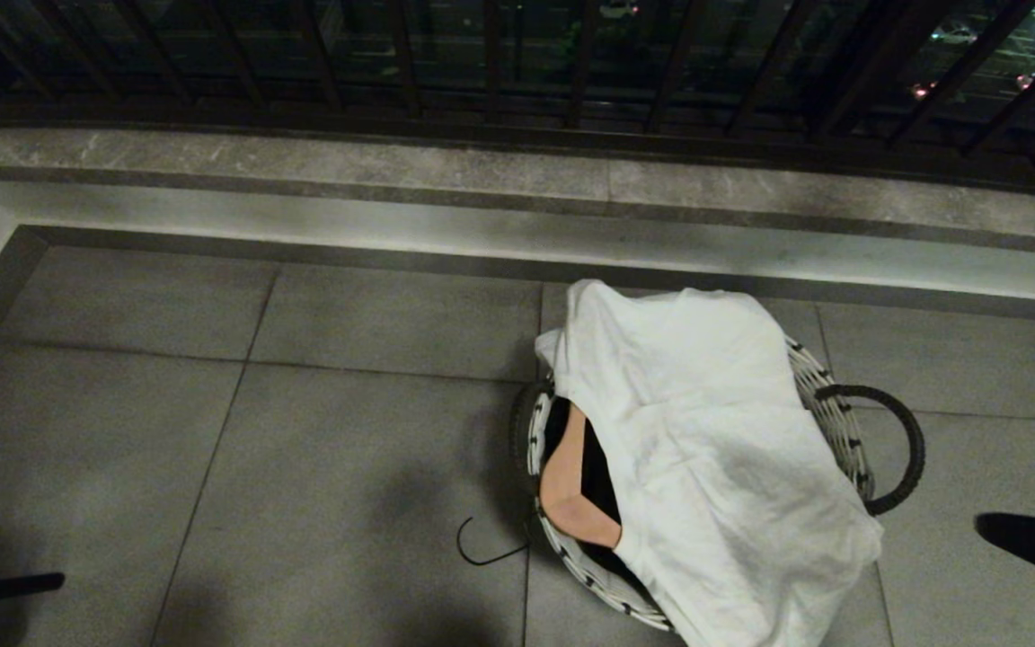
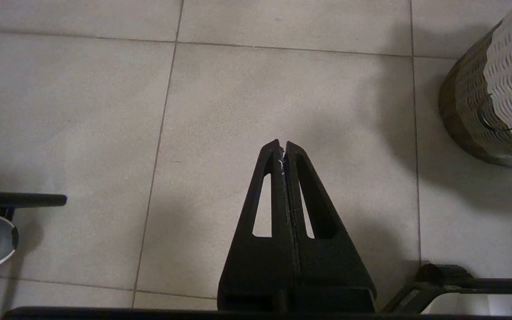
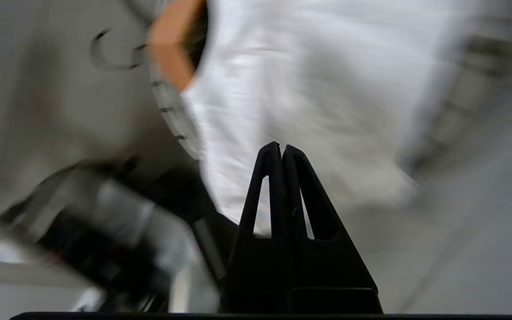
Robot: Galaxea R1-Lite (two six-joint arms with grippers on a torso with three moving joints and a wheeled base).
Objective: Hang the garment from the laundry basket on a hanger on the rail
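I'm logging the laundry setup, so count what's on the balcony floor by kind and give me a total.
Laundry basket: 1
White garment: 1
Peach-coloured hanger with black hook: 1
Total: 3

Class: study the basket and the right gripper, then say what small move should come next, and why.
Probably open the right gripper and lower it to the white garment: its jaws are shut and empty, and the garment lies draped over the laundry basket.
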